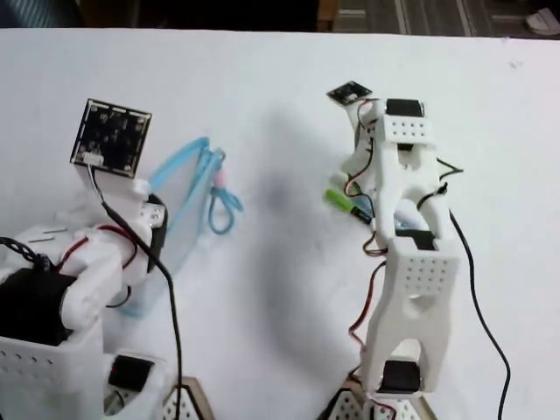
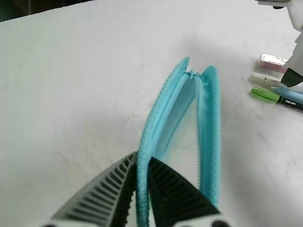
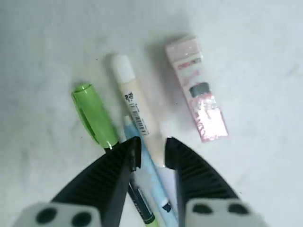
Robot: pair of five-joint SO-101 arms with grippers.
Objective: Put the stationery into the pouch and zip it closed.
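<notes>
The light-blue see-through pouch point(image 1: 184, 197) lies at the left with its zip apart. My left gripper point(image 2: 142, 166) is shut on one zip edge of the pouch point(image 2: 163, 118), which stands open. The stationery lies side by side under the right arm: a green pen point(image 3: 93, 115), a cream pen point(image 3: 131, 105), a light-blue pen point(image 3: 147, 182) and a pink eraser point(image 3: 198, 89). My right gripper point(image 3: 150, 150) hangs just over them, open, its fingers either side of the cream and blue pens. In the high view the green pen point(image 1: 341, 200) pokes out beside the right arm.
A blue strap loop point(image 1: 226, 210) trails from the pouch toward the table's middle. Bare white table point(image 1: 280, 289) lies between the two arms. From the left wrist the stationery point(image 2: 274, 80) lies beyond the pouch's mouth. Cables hang along the right arm point(image 1: 407, 227).
</notes>
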